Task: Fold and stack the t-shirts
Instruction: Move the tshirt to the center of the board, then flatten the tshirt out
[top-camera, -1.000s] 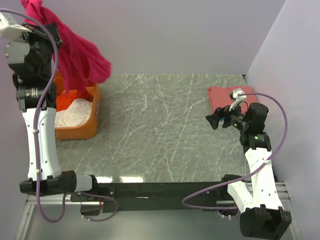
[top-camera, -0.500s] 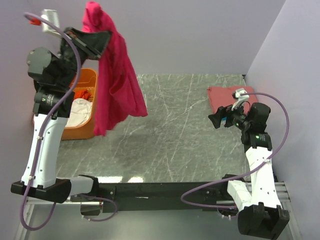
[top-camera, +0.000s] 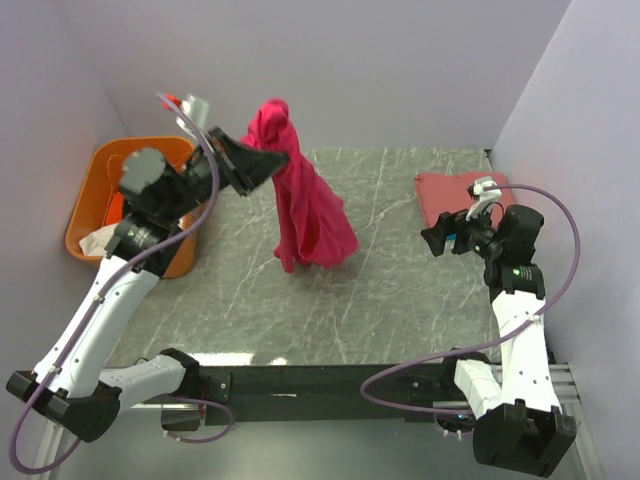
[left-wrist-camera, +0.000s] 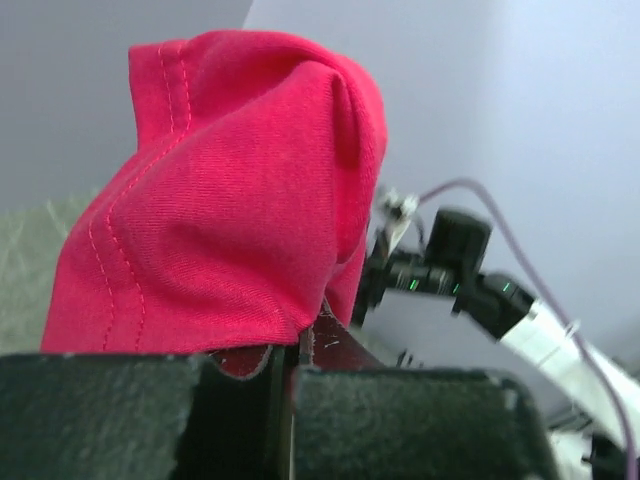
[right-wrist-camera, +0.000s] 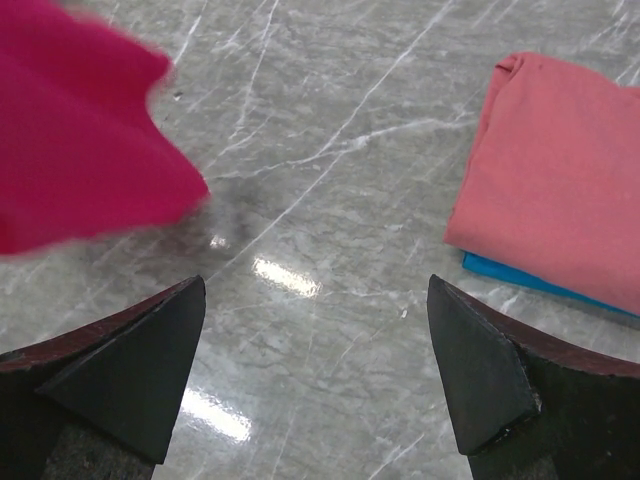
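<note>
A large crimson-pink t-shirt (top-camera: 310, 215) hangs bunched from my left gripper (top-camera: 262, 160), its lower end reaching the marble table left of centre. In the left wrist view that gripper (left-wrist-camera: 290, 368) is shut on a fold of the crimson shirt (left-wrist-camera: 230, 190). My right gripper (top-camera: 435, 238) hovers open over the table's right side, and in its wrist view (right-wrist-camera: 315, 287) nothing lies between its fingers. A folded salmon-pink t-shirt (right-wrist-camera: 560, 160) rests on a folded blue one (right-wrist-camera: 515, 275) at the back right. The crimson cloth's edge (right-wrist-camera: 80, 150) shows at that view's upper left.
An orange plastic tub (top-camera: 85, 195) stands at the table's back left, with white cloth (top-camera: 97, 238) showing inside it. The folded stack (top-camera: 445, 195) sits near the right wall. Walls close in the table at the back and on both sides.
My left arm has swung the crimson shirt from high above the tub rightward and down over the table. The right arm has barely moved and stays open.
</note>
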